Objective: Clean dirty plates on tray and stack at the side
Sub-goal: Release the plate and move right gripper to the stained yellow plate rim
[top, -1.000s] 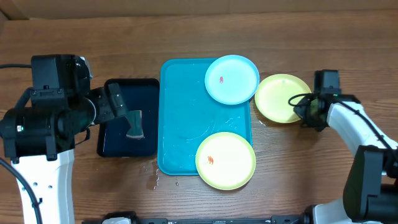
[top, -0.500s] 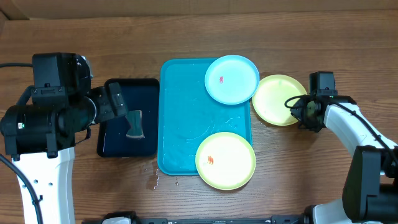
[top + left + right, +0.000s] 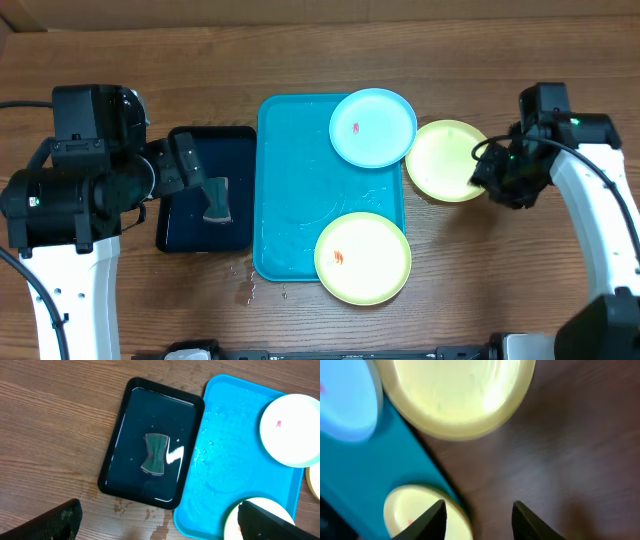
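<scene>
One cyan plate (image 3: 373,127) with a red smear sits on the tray's (image 3: 290,200) top right corner in the overhead view. We see a smeared yellow-green plate (image 3: 362,257) on the tray's bottom right corner, overhanging the rim. A clean yellow-green plate (image 3: 447,160) lies on the table (image 3: 500,60) just beside the tray's right edge. The right gripper (image 3: 477,512) hangs beside it, fingers parted, empty. The left gripper (image 3: 159,515) is spread wide and empty above the black tray (image 3: 180,220), which holds a sponge (image 3: 216,200).
</scene>
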You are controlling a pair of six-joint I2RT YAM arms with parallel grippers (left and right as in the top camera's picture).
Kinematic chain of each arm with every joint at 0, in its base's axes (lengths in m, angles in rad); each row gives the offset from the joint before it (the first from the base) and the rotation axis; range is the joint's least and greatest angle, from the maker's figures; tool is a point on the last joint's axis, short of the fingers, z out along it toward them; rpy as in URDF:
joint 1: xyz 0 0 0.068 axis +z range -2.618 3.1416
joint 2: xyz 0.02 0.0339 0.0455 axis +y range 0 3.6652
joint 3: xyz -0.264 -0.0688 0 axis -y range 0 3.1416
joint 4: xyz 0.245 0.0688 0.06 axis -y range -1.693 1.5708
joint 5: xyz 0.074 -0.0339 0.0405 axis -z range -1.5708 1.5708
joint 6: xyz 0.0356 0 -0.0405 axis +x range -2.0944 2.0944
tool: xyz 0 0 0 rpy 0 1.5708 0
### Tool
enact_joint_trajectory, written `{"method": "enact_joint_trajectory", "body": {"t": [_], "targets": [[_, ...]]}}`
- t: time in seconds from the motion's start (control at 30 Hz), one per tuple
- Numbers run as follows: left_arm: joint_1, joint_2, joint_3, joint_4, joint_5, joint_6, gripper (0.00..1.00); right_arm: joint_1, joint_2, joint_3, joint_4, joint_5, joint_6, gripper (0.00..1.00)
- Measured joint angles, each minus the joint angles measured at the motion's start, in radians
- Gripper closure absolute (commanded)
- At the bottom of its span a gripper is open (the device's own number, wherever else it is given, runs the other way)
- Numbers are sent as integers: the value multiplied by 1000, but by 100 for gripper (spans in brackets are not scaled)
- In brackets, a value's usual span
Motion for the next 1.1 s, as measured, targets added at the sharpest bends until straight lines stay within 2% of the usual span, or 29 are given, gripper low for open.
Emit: {"method": "enact_joint_trajectory", "body": {"t": [0.07,0.33,0.77,1.03,1.1], "targets": [[0,0,0,0,0,0,0,20,-4,-13,-47,-29,-8,57],[0,0,0,0,0,0,0,150,0,-160,-43,-74,-16,60],[0,0,0,0,0,0,0,366,2,-393,201,-86,103,60],[0,0,0,0,0,0,0,470,3,-404,229,-91,146,71],[0,0,0,0,0,0,0,481,3,-403,221,-92,154,71]]}}
